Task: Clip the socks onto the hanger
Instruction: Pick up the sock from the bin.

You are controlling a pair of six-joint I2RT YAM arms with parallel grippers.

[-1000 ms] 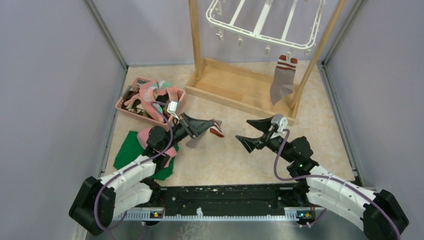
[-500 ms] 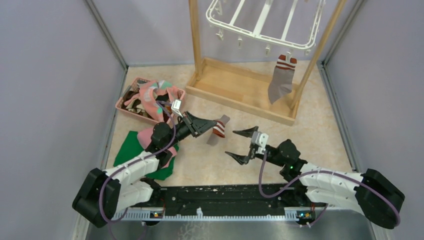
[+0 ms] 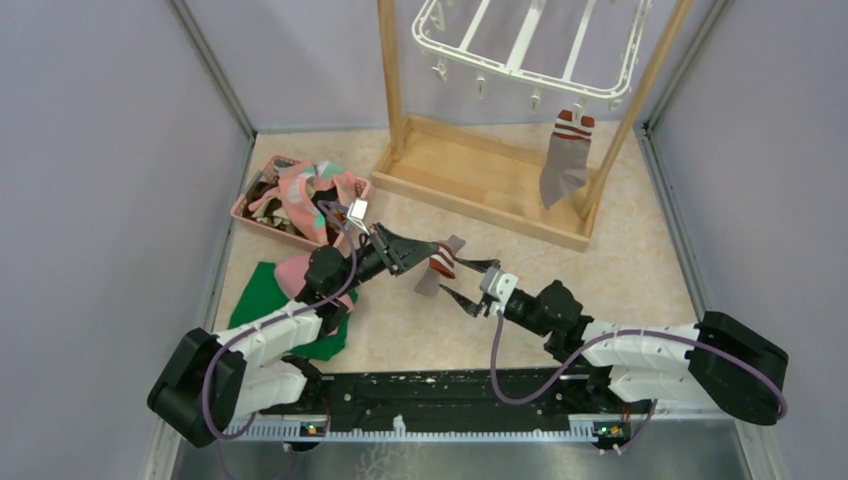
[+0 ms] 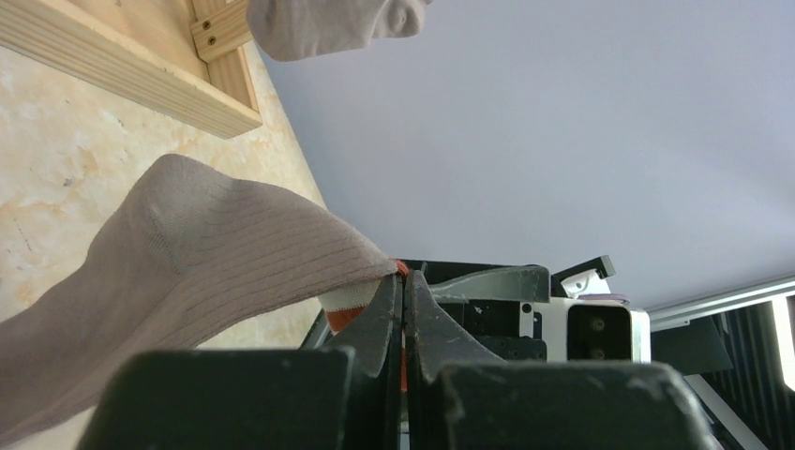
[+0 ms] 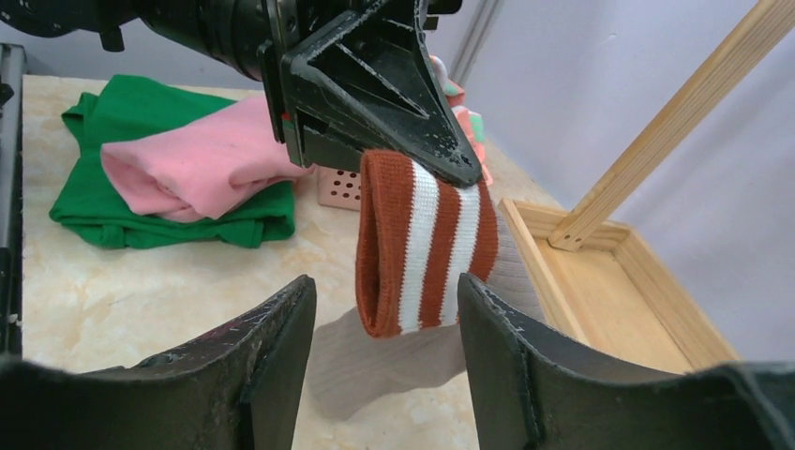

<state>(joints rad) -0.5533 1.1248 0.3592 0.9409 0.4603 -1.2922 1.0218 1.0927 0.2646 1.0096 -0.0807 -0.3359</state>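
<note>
My left gripper (image 3: 432,254) is shut on the edge of a grey-brown sock's red-white striped cuff (image 3: 440,262) and holds it above the floor; the grey foot (image 4: 206,253) droops below. In the left wrist view the jaws (image 4: 403,277) pinch the cuff's rim. My right gripper (image 3: 468,282) is open, its fingers either side of the cuff (image 5: 427,248) without touching it. The white hanger (image 3: 530,45) hangs at the top, with a matching sock (image 3: 566,160) clipped to its near right edge.
A pink basket (image 3: 262,168) of several socks stands at the left. A pink cloth (image 3: 295,270) lies on a green cloth (image 3: 262,295) under the left arm. The wooden frame stand (image 3: 480,180) holds the hanger at the back. Pale lavender walls close in both sides.
My right gripper has swung left and low to the held sock, and its jaws have narrowed around the cuff. The left gripper has carried the sock slightly right.
</note>
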